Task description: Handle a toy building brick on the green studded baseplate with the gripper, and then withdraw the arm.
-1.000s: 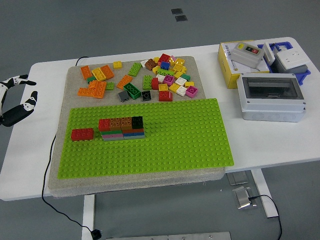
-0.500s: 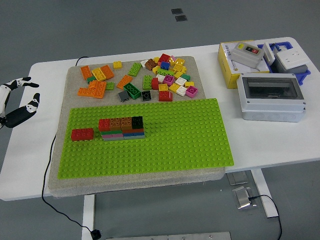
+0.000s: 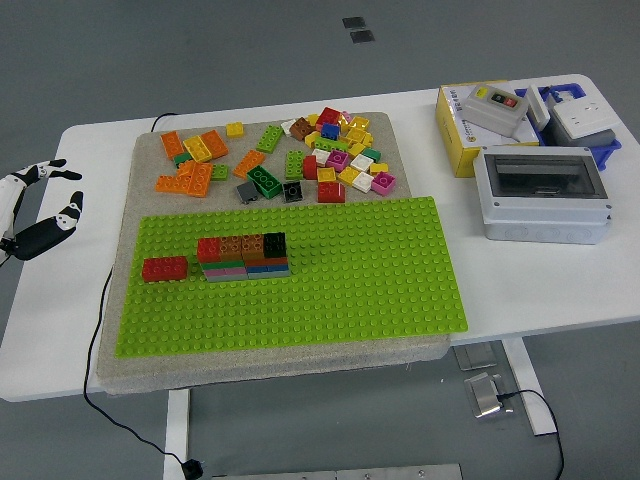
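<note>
The left hand point(image 3: 40, 208) hangs at the worktop's point(image 3: 560, 290) nine o'clock edge, well apart from the green studded baseplate point(image 3: 330, 285), its fingers spread and relaxed with nothing in them; the right hand is out of view. Judging by that position, the brick work looks still to be done and the step in hand is the approach. To do it well, the arm should keep clear of the grey fabric mat point(image 3: 120, 300) that carries the baseplate and of the black cable point(image 3: 104, 300) running down at the mat's nine o'clock side, since a snag there could drag the whole mat. The likely task brick is the red brick point(image 3: 165, 268), seated on the baseplate towards its nine o'clock end, standing just beside the stacked row of bricks point(image 3: 245, 257) but with a slim gap between them (whether that gap is intended cannot be told). Its long axis runs from nine to three o'clock, parallel to the baseplate's long edge and in line with the row, studs facing up, and it looks flat rather than tilted. The loose brick pile point(image 3: 300, 155) lies on the mat at twelve o'clock of the baseplate, and the electrical boxes point(image 3: 540, 190) sit at three o'clock.
</note>
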Controlling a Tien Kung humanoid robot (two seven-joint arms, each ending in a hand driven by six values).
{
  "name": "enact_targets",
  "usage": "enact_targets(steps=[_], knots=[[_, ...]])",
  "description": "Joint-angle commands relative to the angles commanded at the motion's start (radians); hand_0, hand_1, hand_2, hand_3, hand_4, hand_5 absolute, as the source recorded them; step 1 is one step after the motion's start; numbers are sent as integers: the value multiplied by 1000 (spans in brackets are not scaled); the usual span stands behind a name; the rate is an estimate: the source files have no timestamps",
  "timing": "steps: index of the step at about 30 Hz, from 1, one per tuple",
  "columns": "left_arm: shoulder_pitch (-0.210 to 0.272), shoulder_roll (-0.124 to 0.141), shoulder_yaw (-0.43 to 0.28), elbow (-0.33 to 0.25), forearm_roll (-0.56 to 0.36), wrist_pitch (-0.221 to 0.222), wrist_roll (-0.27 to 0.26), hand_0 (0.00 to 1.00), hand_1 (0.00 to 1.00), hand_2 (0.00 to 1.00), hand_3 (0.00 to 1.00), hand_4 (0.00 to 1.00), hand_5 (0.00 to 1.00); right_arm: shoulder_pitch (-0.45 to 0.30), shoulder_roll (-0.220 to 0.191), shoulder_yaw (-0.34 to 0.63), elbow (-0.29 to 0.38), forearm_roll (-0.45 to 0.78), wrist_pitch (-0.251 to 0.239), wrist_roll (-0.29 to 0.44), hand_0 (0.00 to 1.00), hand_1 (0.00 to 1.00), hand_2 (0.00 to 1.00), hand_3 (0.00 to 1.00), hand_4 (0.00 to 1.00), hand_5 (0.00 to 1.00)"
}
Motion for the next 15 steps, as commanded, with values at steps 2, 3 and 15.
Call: enact_targets(steps=[2, 3, 15], knots=[[-1, 6, 8, -1, -1, 0, 0, 932, 875, 851, 631, 539, 269, 1, 3, -3, 0, 4, 1, -2, 621, 588, 687, 777, 638, 998], [-1, 8, 11, -1, -1, 0, 0, 932, 875, 851, 631, 539, 269, 1, 4, -6, 0, 6, 2, -3, 621, 588, 687, 777, 638, 998], [-2, 13, 31, -1, 2, -4, 4, 930, 875, 851, 630, 540, 267, -2, 8, -26, 0, 17, 12, -11, 624, 587, 712, 775, 636, 998]])
